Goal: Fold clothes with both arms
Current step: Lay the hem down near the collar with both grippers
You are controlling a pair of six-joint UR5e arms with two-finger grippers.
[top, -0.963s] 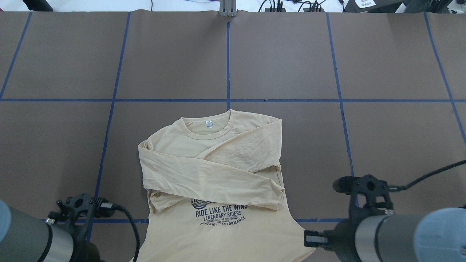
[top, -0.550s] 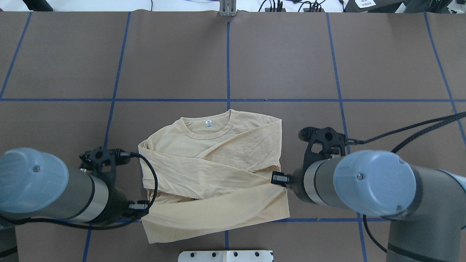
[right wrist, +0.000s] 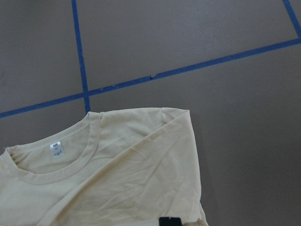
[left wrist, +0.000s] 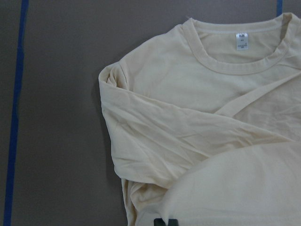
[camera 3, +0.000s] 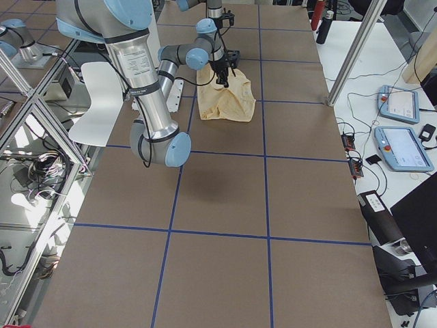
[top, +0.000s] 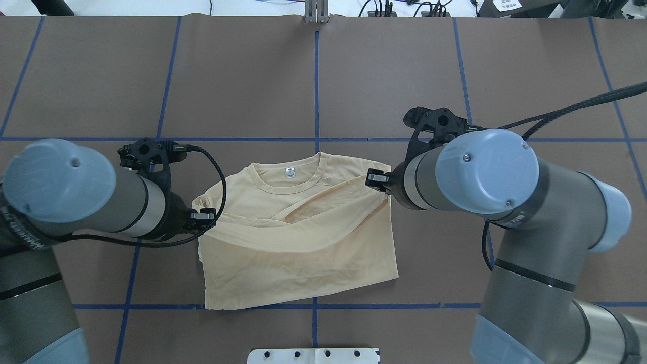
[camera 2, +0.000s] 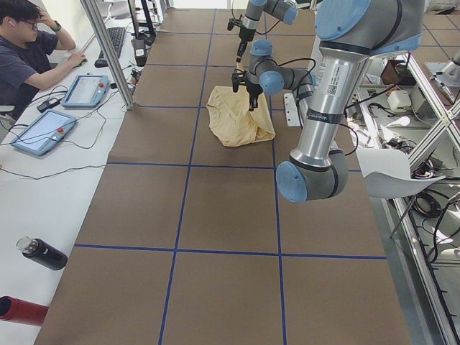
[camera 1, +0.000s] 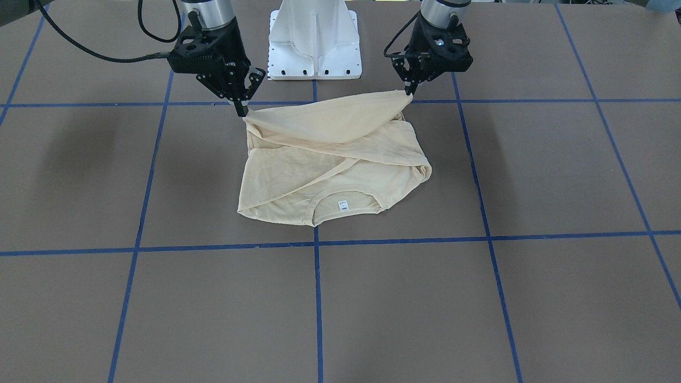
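— What do the grippers hold?
— The left gripper (camera 1: 410, 91) and right gripper (camera 1: 242, 110) are each pinched closed on a lower corner of the shirt (top: 298, 268), lifted above the counter (top: 404, 76)
— What differs from before?
— Both have carried those corners further toward the collar (top: 290, 190); the shirt lies mid-counter, its print now hidden

Bare brown table (top: 394, 81) with blue tape lines is stretching wide beyond the collar and out to both sides of the pale cream-yellow long-sleeved T-shirt (top: 298, 268). Its lifted hem is hanging between the black left gripper (camera 1: 410, 91) and the black right gripper (camera 1: 242, 110), both pinching it, barring the middle. The white bolted pedestal base (camera 1: 315, 48) is standing just behind them.
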